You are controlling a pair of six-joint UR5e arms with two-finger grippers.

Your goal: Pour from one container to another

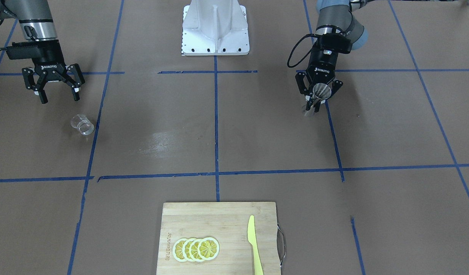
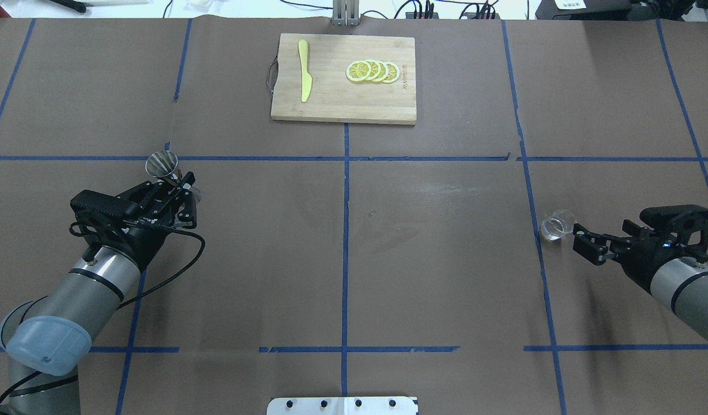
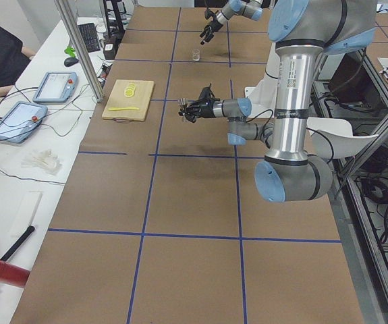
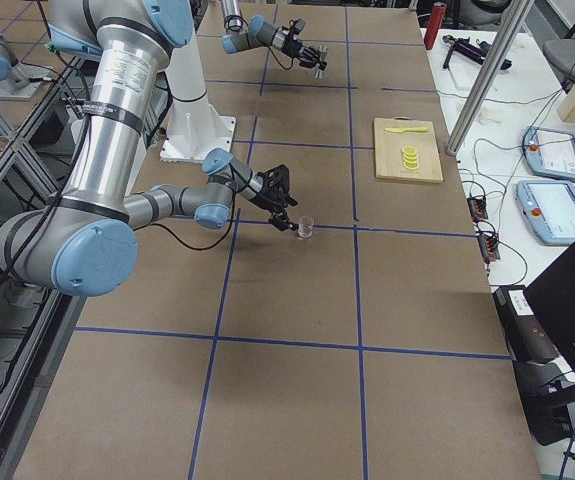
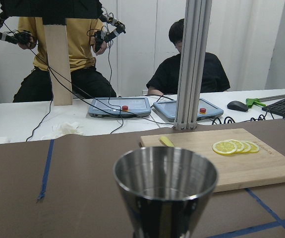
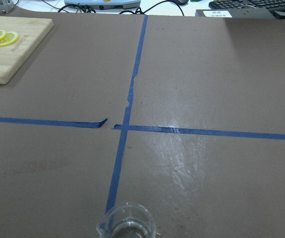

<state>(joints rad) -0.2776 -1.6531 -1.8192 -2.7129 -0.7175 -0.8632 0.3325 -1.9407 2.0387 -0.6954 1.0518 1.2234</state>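
The conical stainless-steel measuring cup [image 2: 161, 163] stands about upright, mouth up and long axis vertical. The left pincer [image 2: 181, 181] is clamped on its narrow waist, on the robot's left side of the brown worktop [image 2: 435, 276]. The small clear glass beaker [image 2: 557, 225] stands upright on the worktop well apart from it, far over on the robot's right, mouth up, with a small pouring lip on its rim. It sits just in front of the right pincer [image 1: 60, 96], whose fingers are spread apart and hold nothing, so that arm is much the nearer. I judge the pour needs the steel cup carried across to the beaker, or the beaker brought to meet it
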